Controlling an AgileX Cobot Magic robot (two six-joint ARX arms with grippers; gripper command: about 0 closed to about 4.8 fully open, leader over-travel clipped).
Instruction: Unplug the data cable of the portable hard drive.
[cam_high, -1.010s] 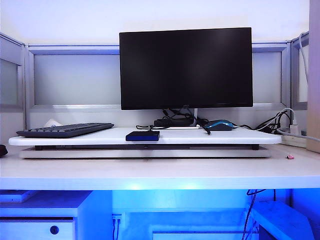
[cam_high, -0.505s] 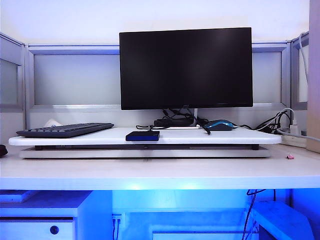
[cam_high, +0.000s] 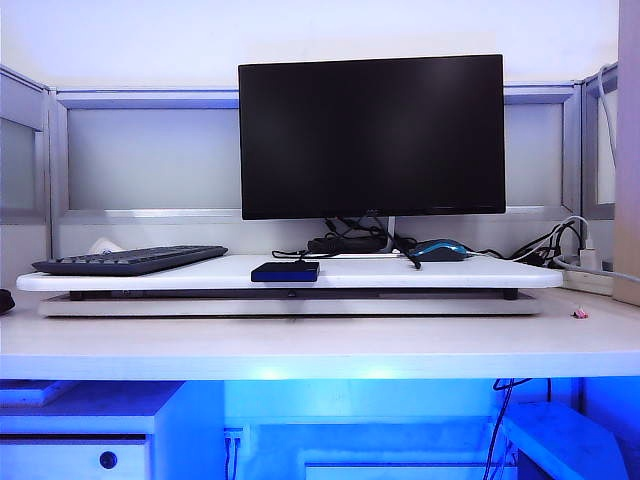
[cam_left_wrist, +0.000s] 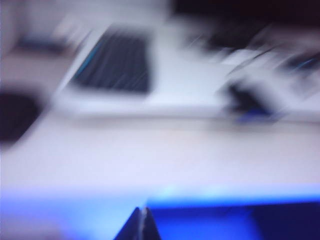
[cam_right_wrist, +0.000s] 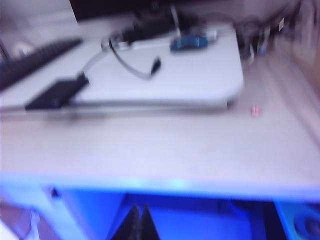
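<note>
Exterior view: the portable hard drive (cam_high: 286, 271) lies at the raised board's (cam_high: 450, 274) front edge, no arm near. Left wrist view: blurred, left gripper (cam_left_wrist: 142, 225) closed, empty. Right wrist view: right gripper (cam_right_wrist: 139, 222) closed, empty; the data cable (cam_right_wrist: 102, 52) looks plugged in. Approach not begun; next, open and reach the plug

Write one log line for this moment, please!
hard drive: on white board | cable: plugged in | left pincer: shut, back | right pincer: shut, back
</note>
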